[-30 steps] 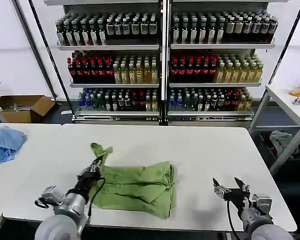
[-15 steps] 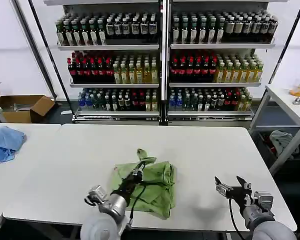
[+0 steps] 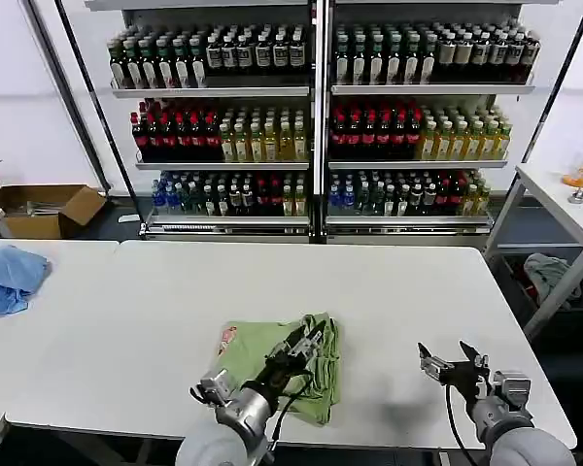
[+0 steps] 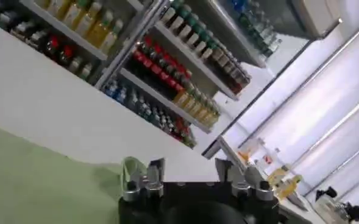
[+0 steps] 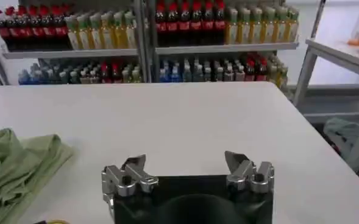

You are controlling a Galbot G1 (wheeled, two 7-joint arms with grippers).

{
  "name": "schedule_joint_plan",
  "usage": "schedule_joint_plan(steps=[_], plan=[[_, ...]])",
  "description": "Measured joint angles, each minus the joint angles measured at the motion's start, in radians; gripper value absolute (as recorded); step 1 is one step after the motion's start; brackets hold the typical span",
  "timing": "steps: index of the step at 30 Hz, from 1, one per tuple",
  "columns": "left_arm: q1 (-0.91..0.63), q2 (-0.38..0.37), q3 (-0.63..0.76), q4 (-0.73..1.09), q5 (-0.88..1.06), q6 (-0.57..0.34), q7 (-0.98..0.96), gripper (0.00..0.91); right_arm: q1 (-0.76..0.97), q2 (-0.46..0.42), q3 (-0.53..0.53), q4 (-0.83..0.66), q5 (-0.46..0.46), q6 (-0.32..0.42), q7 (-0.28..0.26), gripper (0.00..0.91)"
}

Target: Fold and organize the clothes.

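Green shirt [image 3: 272, 351], left gripper [image 3: 305, 346] fingers spread

Bright, even overhead light; soft shadows; slight blur in wrist views.

Folded green shirt [image 3: 272, 357] on table

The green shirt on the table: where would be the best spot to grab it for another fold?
Probably the near right corner of the green shirt, where folded layers bunch thick at the edge. Coming from the right suits the open right tool, waiting over bare table; the left tool is over the shirt.
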Motion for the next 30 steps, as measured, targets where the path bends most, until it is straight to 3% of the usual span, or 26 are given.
schedule_joint_plan(steps=[12, 30], plan=[[0.045, 0.085, -0.160, 0.060, 0.150, -0.053, -0.048, 0.907, 0.000, 0.018, -0.009, 0.001, -0.015, 0.000, 0.002, 0.907], [0.048, 0.085, -0.185, 0.185, 0.225, -0.039, -0.051, 0.907, -0.032, 0.033, 0.021, 0.036, -0.021, -0.006, 0.007, 0.907]])
